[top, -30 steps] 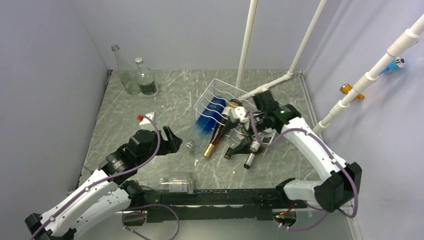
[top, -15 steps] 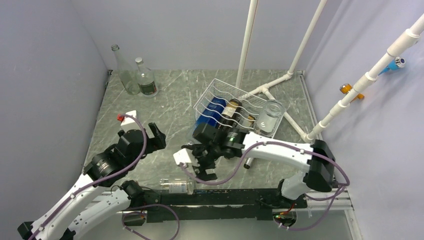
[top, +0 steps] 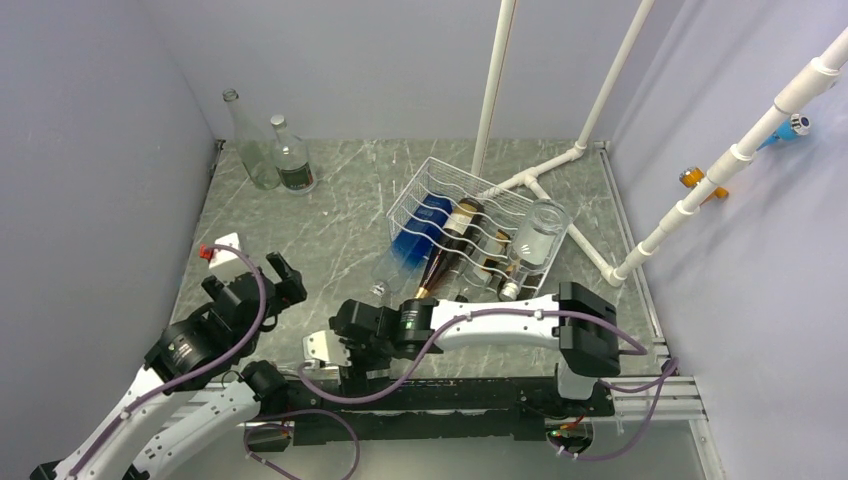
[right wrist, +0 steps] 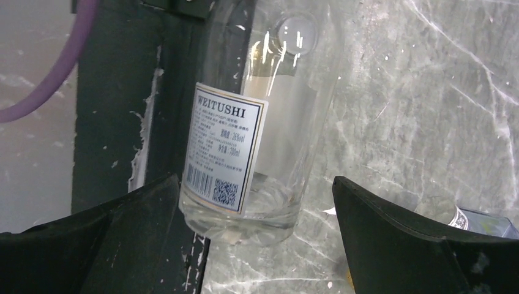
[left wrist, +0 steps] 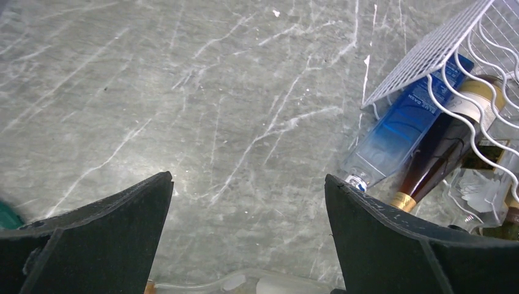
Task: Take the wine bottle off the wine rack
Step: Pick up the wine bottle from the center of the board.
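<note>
The white wire wine rack (top: 455, 180) stands right of centre, tilted toward me, with several bottles lying in it. The dark wine bottle (top: 447, 250) with a gold neck band lies in it beside a blue bottle (top: 422, 225); both also show in the left wrist view, wine bottle (left wrist: 437, 162), rack (left wrist: 428, 49). My left gripper (top: 285, 278) hangs open over bare table left of the rack, nothing between its fingers (left wrist: 248, 177). My right gripper (top: 348, 360) is open at the near edge, far from the rack, above a lying clear labelled bottle (right wrist: 257, 135).
Two clear bottles (top: 270, 150) stand at the back left corner. White pipes (top: 495, 90) rise behind the rack, and one (top: 590, 255) runs along the floor to its right. A clear bottle (top: 537, 232) lies in the rack's right side. A black rail (right wrist: 122, 122) borders the near edge.
My right arm swung from the rack down and left to the near edge, over the clear labelled bottle. My left arm drew back to the left and its jaws widened.
</note>
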Robot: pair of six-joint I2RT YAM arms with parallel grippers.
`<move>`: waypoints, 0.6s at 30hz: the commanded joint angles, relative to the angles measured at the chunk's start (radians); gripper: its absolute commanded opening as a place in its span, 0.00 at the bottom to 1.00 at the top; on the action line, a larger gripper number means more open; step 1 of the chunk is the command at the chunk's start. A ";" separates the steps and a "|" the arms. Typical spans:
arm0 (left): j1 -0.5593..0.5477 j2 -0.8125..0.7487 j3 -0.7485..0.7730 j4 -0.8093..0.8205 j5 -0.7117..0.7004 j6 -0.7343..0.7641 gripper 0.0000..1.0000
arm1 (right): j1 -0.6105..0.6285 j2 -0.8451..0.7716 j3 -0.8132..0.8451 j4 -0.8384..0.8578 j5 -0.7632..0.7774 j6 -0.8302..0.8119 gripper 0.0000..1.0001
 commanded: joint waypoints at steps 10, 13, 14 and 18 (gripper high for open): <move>0.003 -0.084 0.003 -0.020 -0.059 -0.012 0.99 | -0.060 0.053 -0.004 0.085 0.176 0.094 0.83; 0.004 -0.079 -0.006 -0.009 -0.043 -0.017 1.00 | -0.105 0.044 -0.012 0.085 0.152 0.103 0.72; 0.003 -0.077 -0.010 -0.002 -0.038 -0.015 1.00 | -0.116 0.041 -0.017 0.085 0.124 0.104 0.71; 0.004 -0.066 -0.020 0.022 -0.017 -0.013 1.00 | -0.159 0.035 -0.032 0.082 0.080 0.108 0.70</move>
